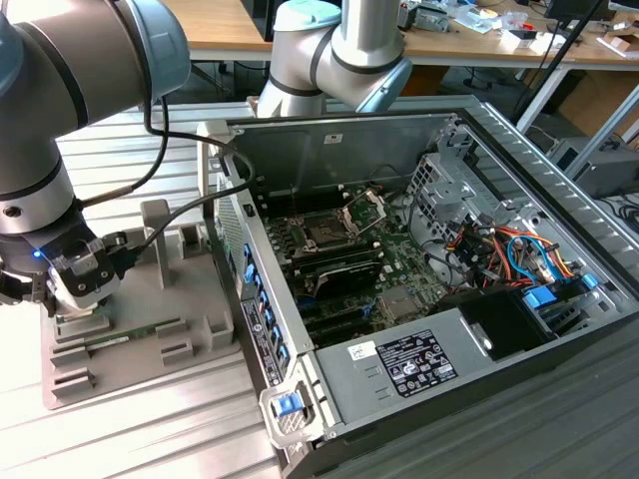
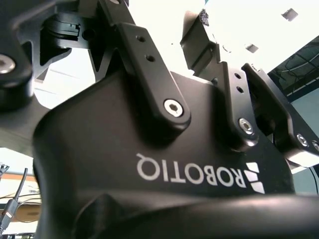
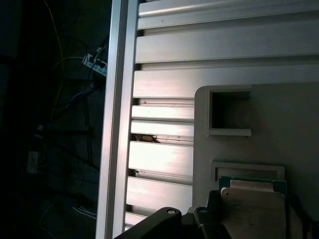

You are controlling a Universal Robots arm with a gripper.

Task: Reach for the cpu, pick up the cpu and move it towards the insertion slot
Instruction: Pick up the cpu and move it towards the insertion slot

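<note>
While your gripper (image 1: 70, 299) is hovering at the cpu (image 3: 254, 201), likely light, stiff and fragile, you are needing its side edges; clamped or spread, I cannot tell.

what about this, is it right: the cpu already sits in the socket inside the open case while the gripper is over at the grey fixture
No. The cpu is not in the insertion slot; the first wrist view shows it at the grey fixture, in a framed pocket. The gripper is over at that fixture, as stated.
</note>
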